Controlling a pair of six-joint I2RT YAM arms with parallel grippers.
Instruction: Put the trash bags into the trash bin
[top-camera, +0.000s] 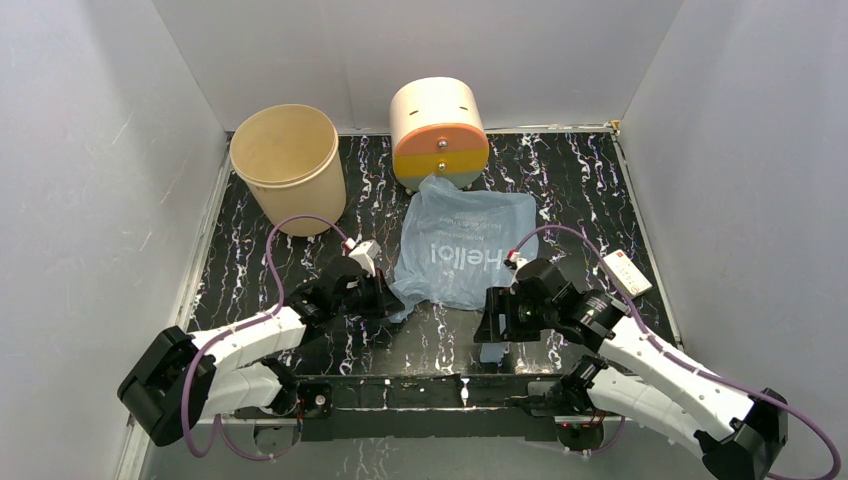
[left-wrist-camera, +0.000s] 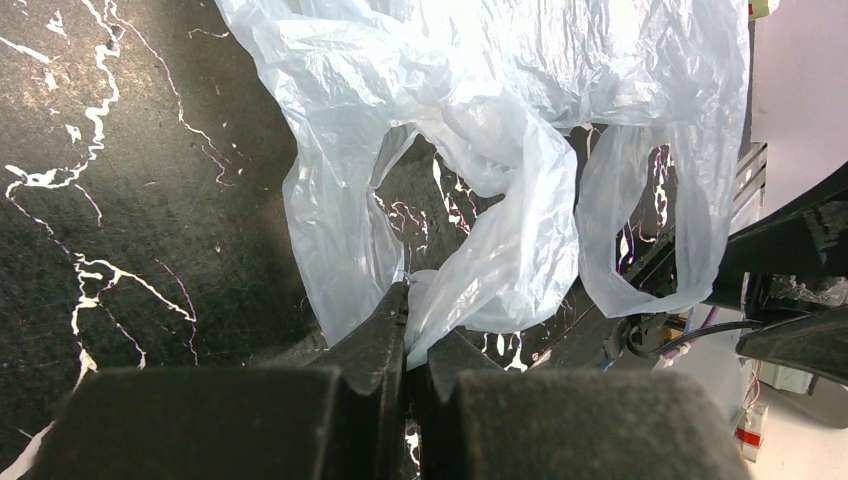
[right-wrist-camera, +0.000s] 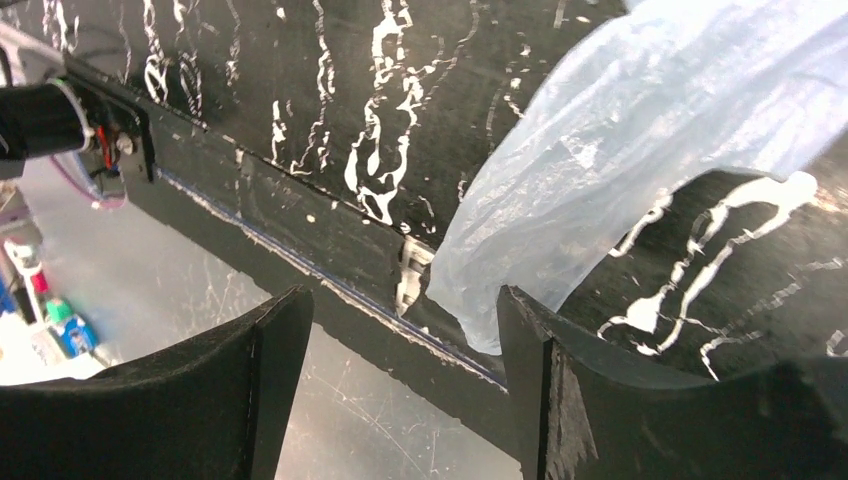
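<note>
Trash bag (top-camera: 465, 250) on worktop (top-camera: 585, 180), near corner in left hand (left-wrist-camera: 408, 305), near edge just ahead of right hand (right-wrist-camera: 400, 310). Trash bin (top-camera: 288, 165) well beyond left hand.

Black white-veined table (top-camera: 580, 190) boxed in by plain white walls (top-camera: 90, 200)
A cream cylinder (top-camera: 438, 130) with an orange-and-yellow front and two small knobs sits at the far middle. A small white card (top-camera: 626, 273) with a red mark lies towards the right.

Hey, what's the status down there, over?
Left gripper shut on trash bag handle. Right gripper open at the other handle. Bag flat on table, trash bin apart, far left. Nothing between them.
</note>
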